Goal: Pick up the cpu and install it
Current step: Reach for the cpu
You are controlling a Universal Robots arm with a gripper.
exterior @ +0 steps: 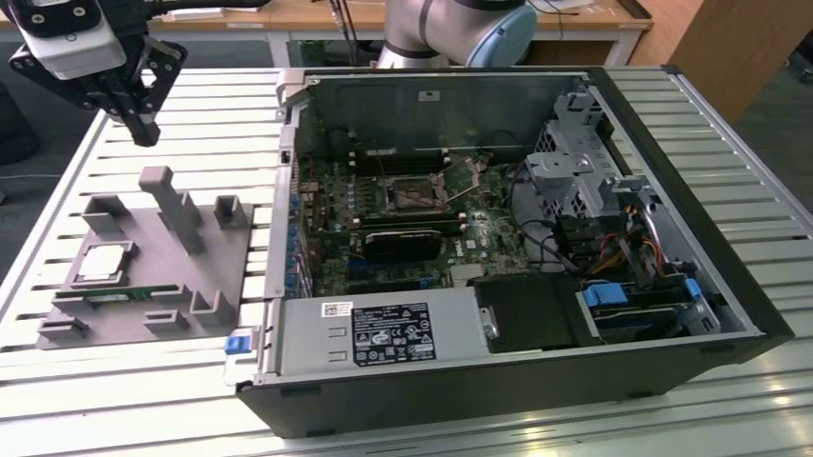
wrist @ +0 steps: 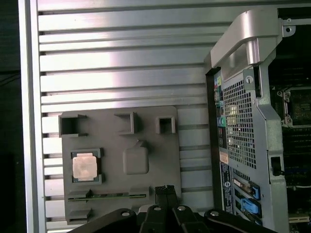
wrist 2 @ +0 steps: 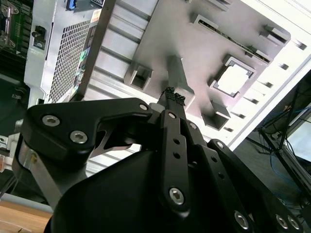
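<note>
Holding my gripper (exterior: 143, 131) clear above the grey tray (exterior: 247, 267), I note its fingers pressed together, empty, while the cpu (exterior: 105, 264) lies flat, silver top up, in its tray recess beside the green memory stick (exterior: 124, 295).

Cpu (exterior: 105, 263) on the tray (exterior: 242, 252) — memory stick (exterior: 128, 294) seemingly just beside it — case (exterior: 508, 395) to the exterior view's right

- A robotics lab or workshop: a slotted aluminium-profile table (exterior: 128, 400) carries the work.
- An open desktop computer case (exterior: 508, 390) lies on its side, its motherboard (exterior: 496, 233) exposed.
- A grey fixture tray (exterior: 242, 257) sits at the exterior view's left.
- A robot arm base (exterior: 458, 29) and wooden desks (exterior: 318, 14) stand at the far side.
</note>
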